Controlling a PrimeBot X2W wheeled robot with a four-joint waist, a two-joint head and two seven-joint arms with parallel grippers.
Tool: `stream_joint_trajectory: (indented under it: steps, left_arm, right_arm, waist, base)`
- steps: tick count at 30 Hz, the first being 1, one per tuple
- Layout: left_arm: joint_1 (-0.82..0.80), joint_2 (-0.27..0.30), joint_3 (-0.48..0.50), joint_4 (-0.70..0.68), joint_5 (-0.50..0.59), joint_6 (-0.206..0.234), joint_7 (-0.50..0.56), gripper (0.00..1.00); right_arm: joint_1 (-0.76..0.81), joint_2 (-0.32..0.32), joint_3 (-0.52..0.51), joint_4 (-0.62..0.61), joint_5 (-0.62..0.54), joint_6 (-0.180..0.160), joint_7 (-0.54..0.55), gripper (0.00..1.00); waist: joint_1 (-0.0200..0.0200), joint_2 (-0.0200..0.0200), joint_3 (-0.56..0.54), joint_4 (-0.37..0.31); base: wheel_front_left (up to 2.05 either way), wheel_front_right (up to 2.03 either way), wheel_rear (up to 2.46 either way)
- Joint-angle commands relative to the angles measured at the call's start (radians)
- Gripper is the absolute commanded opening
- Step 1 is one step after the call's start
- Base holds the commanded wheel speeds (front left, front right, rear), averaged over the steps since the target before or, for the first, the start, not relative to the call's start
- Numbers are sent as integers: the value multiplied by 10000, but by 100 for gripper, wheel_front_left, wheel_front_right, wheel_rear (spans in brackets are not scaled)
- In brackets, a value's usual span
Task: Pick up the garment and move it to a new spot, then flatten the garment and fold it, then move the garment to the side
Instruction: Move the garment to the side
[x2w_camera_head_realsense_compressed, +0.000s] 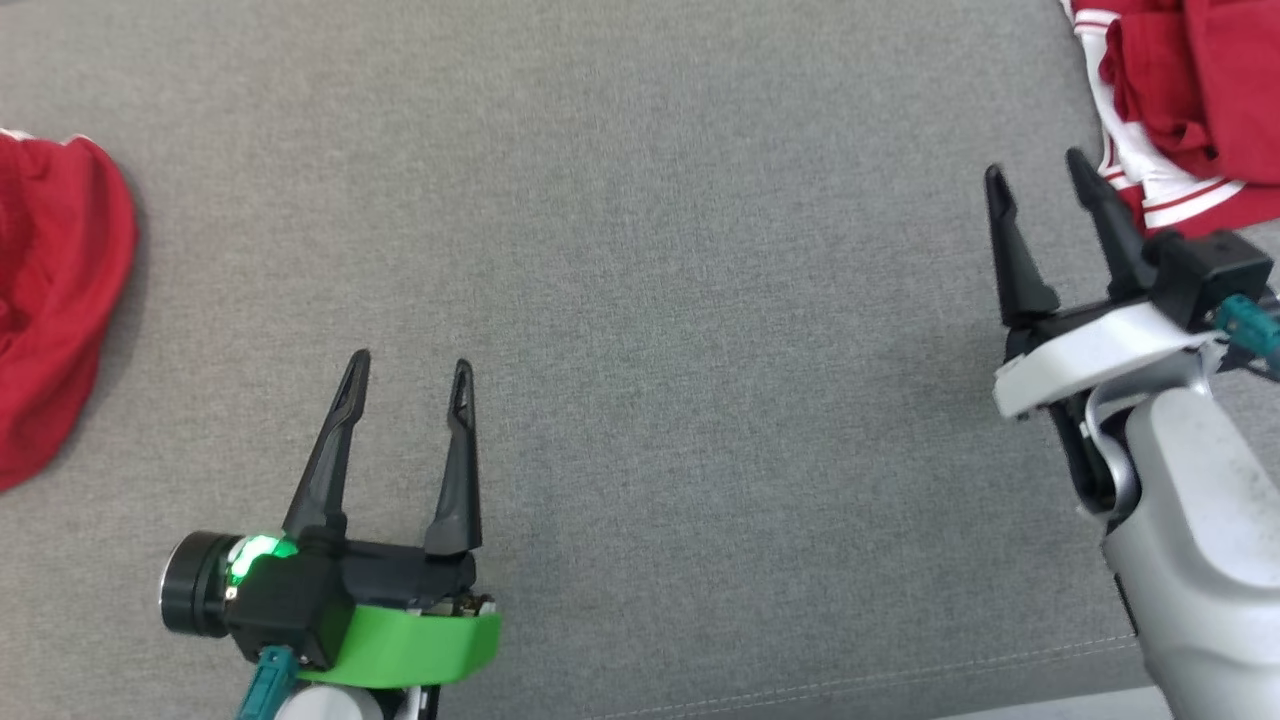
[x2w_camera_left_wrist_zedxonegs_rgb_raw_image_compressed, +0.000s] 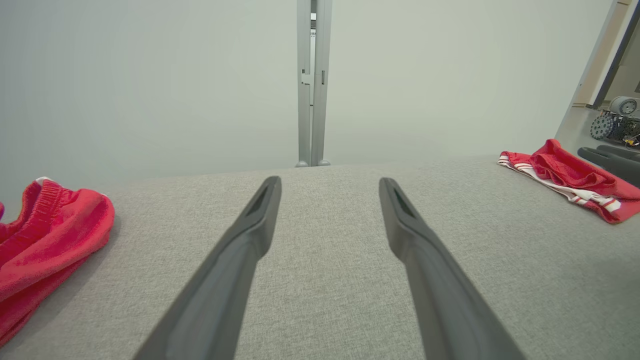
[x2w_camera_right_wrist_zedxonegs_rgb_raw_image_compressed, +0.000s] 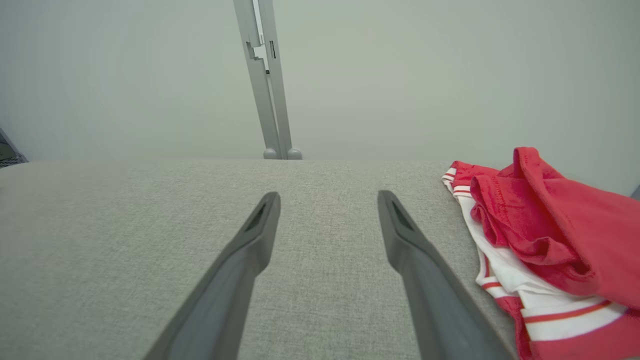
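The right gripper (x2w_camera_head_realsense_compressed: 1035, 165) stands spread with nothing between its two dark fingers. Its own wrist view shows bare grey cloth in the gap. The red and white garment (x2w_camera_head_realsense_compressed: 1170, 100) lies just beside the outer finger at the far right of the grey fabric surface (x2w_camera_head_realsense_compressed: 640, 250). A rumpled red layer is bunched over a white layer with red stripes. The head view puts one fingertip over the striped edge, while the right wrist view shows the cloth off to the side of that finger. Whether they touch cannot be told.

The left gripper (x2w_camera_head_realsense_compressed: 411, 362) is also spread and empty, hovering over bare surface near the front, well apart from both cloths. A red knit garment (x2w_camera_head_realsense_compressed: 50, 300) lies heaped at the left edge. Its ribbed hem can be made out in the left wrist view.

The head view shows a stitched seam (x2w_camera_head_realsense_compressed: 900, 680) along the surface's near edge. Both wrist views show a grey metal post (x2w_camera_left_wrist_zedxonegs_rgb_raw_image_compressed: 311, 80) rising against a pale wall behind the far edge. The left wrist view also catches a small geared machine (x2w_camera_left_wrist_zedxonegs_rgb_raw_image_compressed: 615, 120) on the floor at far right.
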Motion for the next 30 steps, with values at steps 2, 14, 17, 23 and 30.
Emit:
stream_joint_trajectory:
  steps: [2,14,17,23,30]
  left_arm:
    - [385,-45,357,129,-281,99,-4,100]
    - [1561,-127,1975,960,-390,-302,-4,100]
    - [1735,-130,2077,1186,-481,-371,-4,100]
    - [1883,-130,2016,1678,-149,-670,-3,100]
    - [2043,-128,2061,1822,-341,-626,-3,100]
  right_arm:
    - [689,304,53,-438,-126,-19,-28,100]
    - [3721,1662,63,-2444,-357,-16,-29,100]
    - [4184,1719,155,-2661,-386,-16,-29,100]
    - [4895,1886,106,-2796,-986,-16,-29,100]
    - [5133,1928,234,-2663,-1177,-16,-29,100]
  waist:
    - [0,0,-1587,254]
    - [0,0,-3050,-6]
    - [0,0,-3215,-71]
    - [0,0,-3398,-61]
    - [0,0,-3555,-105]
  base:
    - [0,0,0]
    - [0,0,0]
    - [0,0,0]
    - [0,0,0]
    - [0,0,0]
